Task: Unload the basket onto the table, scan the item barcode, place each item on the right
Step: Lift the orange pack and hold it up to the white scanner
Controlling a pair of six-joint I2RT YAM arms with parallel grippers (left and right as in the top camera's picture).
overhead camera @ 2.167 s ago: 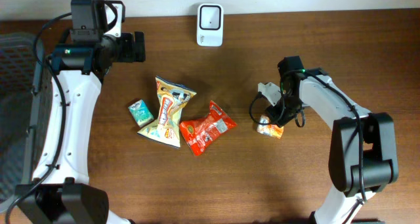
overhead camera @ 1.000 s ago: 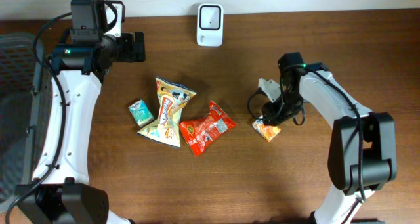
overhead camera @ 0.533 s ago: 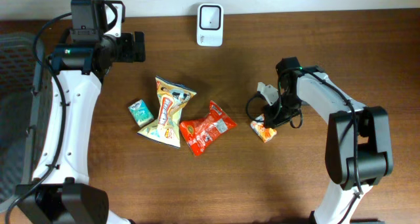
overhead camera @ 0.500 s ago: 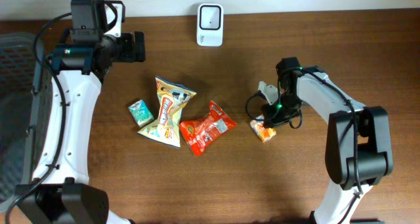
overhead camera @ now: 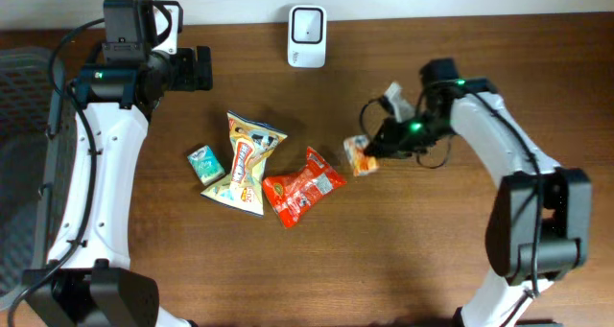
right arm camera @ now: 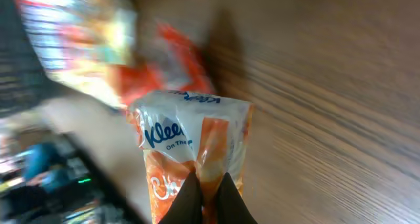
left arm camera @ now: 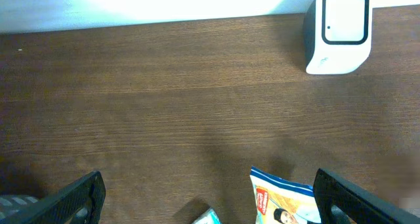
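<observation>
Tissue pack (overhead camera: 360,159) pinched in clenched right pincer (overhead camera: 376,149), seemingly lifted off bench (overhead camera: 432,269) near red snack bag (overhead camera: 302,186), well apart from white scanner (overhead camera: 307,23): grasp done, barcode presentation left; left pincer (overhead camera: 203,68) released, empty.

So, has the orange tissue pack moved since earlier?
Yes. Held by the right gripper, the tissue pack has gone left and toward the scanner, ending beside the red snack bag.

The right gripper (overhead camera: 374,151) grips an orange packet (overhead camera: 359,159) just beside the red snack bag (overhead camera: 302,185).
</observation>
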